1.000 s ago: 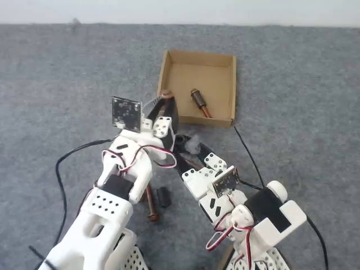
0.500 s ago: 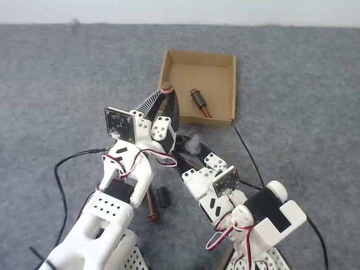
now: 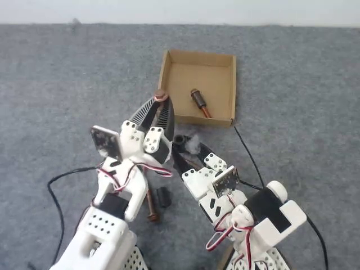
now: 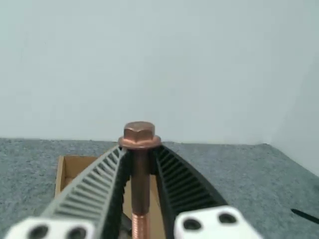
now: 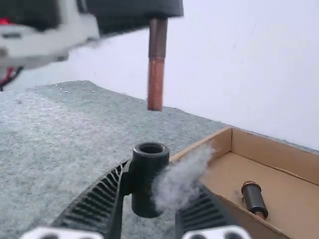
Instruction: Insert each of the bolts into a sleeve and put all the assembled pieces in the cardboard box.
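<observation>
Swinging back from the cardboard box [image 3: 169, 73], the left gripper [image 3: 158, 104] clamps its bolt [image 3: 160, 95] just off the box's near-left corner in the high view. Beside it, the right gripper [image 3: 181, 148] grasps a sleeve [image 3: 179, 139]. An assembled piece [image 3: 198, 101] lies in the box.

Left wrist view: the fingers pinch the bolt's shank, head up.

Right wrist view: the sleeve stands upright, and the bolt tip hangs above its mouth, not touching.

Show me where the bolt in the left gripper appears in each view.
High view: bolt, head showing, beside the cardboard box, at its left wall.
Left wrist view: bolt clamped between the jaws, the box behind it.
Right wrist view: bolt hanging above the sleeve, box beyond.
Shared landmark: the cardboard box.
</observation>
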`<state>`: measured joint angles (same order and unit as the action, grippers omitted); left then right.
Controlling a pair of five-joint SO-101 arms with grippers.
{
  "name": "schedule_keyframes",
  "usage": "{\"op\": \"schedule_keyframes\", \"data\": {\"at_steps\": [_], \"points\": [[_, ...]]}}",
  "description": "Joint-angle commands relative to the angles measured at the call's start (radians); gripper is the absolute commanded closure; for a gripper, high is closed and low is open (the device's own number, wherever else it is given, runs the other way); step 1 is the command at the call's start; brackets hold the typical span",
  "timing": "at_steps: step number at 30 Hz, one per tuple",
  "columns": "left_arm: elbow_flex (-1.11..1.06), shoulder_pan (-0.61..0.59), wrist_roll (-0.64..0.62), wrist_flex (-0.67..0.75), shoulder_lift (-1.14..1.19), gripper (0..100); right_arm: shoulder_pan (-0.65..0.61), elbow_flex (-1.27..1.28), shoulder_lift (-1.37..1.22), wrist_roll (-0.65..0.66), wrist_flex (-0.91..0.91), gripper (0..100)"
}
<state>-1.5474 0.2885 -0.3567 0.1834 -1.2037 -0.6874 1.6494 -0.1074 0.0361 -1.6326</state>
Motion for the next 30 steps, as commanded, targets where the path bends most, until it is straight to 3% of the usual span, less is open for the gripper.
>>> {"op": "schedule_keyframes", "data": {"at_steps": [1,6,22,27,30], "points": [[0.031,0.003,-0.017,-0.107,-0.103,99,0.002,0.026,0.033,-0.008,0.004,99.2],[0.053,0.005,-0.017,-0.196,-0.186,99,0.001,0.026,0.033,-0.008,0.004,99.2],[0.081,0.005,-0.017,-0.232,-0.221,99,0.001,0.026,0.033,-0.005,0.061,99.2],[0.136,0.037,-0.018,-0.393,-0.226,99,0.001,0.026,0.033,-0.006,0.061,99.2],[0.134,0.068,-0.018,-0.413,-0.226,99,0.001,0.026,0.033,-0.006,0.061,99.2]]}}
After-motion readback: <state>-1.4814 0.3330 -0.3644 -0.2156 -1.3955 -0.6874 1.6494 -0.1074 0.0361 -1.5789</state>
